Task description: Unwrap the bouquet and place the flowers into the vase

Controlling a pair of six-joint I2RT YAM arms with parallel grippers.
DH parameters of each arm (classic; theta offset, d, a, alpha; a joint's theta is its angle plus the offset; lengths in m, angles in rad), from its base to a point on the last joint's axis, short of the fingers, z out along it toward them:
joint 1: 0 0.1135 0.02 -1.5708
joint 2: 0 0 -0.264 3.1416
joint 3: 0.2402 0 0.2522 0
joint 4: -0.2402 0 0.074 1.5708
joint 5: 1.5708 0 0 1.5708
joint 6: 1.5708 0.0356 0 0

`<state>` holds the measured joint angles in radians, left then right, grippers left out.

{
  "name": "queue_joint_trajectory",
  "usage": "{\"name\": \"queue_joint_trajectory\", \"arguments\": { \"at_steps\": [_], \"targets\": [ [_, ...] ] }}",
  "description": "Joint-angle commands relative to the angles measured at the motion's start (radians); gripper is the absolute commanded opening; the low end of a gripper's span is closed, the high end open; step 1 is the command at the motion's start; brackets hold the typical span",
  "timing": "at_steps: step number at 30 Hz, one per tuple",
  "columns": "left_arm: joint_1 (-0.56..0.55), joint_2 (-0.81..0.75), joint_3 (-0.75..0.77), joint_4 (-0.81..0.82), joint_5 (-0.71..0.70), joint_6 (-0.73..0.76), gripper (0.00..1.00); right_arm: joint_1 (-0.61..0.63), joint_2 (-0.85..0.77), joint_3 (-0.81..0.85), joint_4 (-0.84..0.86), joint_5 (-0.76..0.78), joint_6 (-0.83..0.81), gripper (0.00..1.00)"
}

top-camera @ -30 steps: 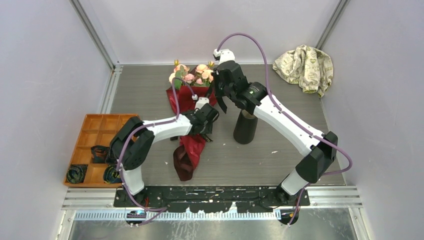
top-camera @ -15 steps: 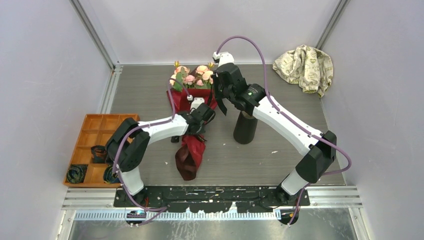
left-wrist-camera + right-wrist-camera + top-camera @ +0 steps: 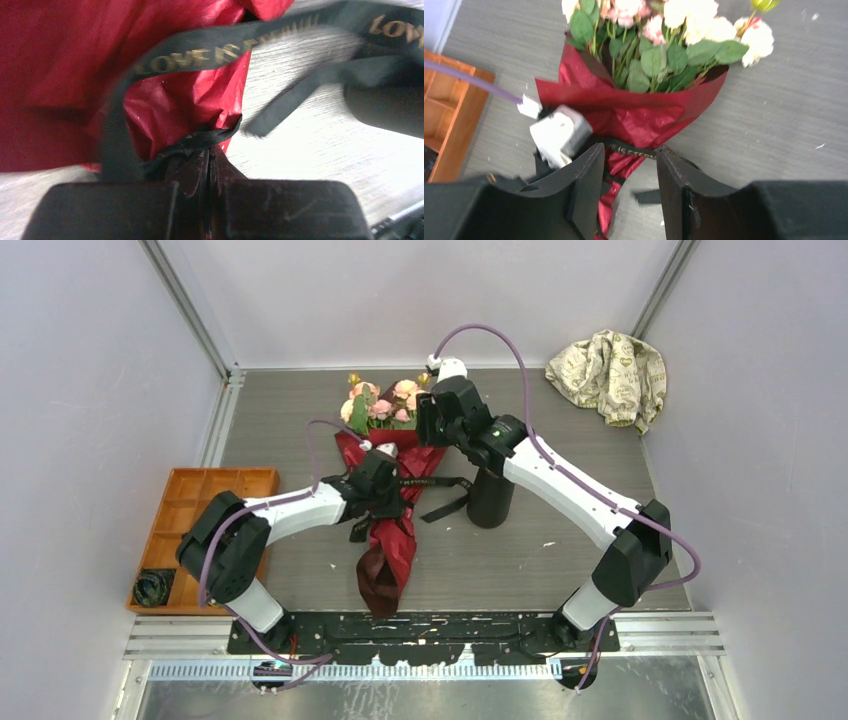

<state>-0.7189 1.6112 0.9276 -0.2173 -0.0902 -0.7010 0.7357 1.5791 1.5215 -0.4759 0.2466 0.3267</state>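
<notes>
The bouquet (image 3: pixel 385 455) lies on the table with its flowers (image 3: pixel 385 403) pointing to the far side and its dark red paper (image 3: pixel 385 560) trailing toward me. My left gripper (image 3: pixel 388 483) is shut on the black ribbon (image 3: pixel 200 55) at the wrap's waist, and the ribbon's loose ends (image 3: pixel 445 495) stretch right toward the black vase (image 3: pixel 490 498). In the left wrist view the jaws are pressed together on the ribbon (image 3: pixel 207 152). My right gripper (image 3: pixel 630 150) hangs open above the red paper (image 3: pixel 634 110), below the flowers (image 3: pixel 664 25), holding nothing.
An orange compartment tray (image 3: pixel 200 505) with dark items sits at the left near edge. A beige patterned cloth (image 3: pixel 610 370) is bunched in the back right corner. Walls close in the table on three sides.
My left gripper has shut on the ribbon and drawn left and nearer, shifting the bouquet. My right gripper has opened and moved slightly nearer. The ribbon ends now lie spread beside the vase.
</notes>
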Motion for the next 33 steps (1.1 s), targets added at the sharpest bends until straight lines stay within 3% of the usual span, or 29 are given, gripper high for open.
{"name": "queue_joint_trajectory", "arguments": {
  "at_steps": [1,7,13,20,26,33],
  "targets": [
    [0.103,-0.040,-0.079,0.294,0.315,-0.044,0.00,0.005,-0.087,-0.080,0.065,-0.081,0.075,0.49],
    [0.183,0.007,-0.148,0.470,0.471,-0.079,0.00,0.052,-0.134,-0.278,0.154,-0.119,0.166,0.46],
    [0.198,0.015,-0.191,0.591,0.556,-0.105,0.00,0.079,-0.044,-0.286,0.172,-0.122,0.188,0.38],
    [0.198,-0.077,-0.237,0.538,0.526,-0.039,0.00,0.083,0.085,-0.231,0.168,-0.118,0.214,0.26],
    [0.197,-0.096,-0.227,0.512,0.550,-0.013,0.04,0.102,0.096,-0.267,0.199,-0.099,0.246,0.29],
    [0.198,-0.086,-0.237,0.525,0.560,-0.014,0.05,0.102,0.185,-0.196,0.178,-0.083,0.238,0.29]
  ]
}}
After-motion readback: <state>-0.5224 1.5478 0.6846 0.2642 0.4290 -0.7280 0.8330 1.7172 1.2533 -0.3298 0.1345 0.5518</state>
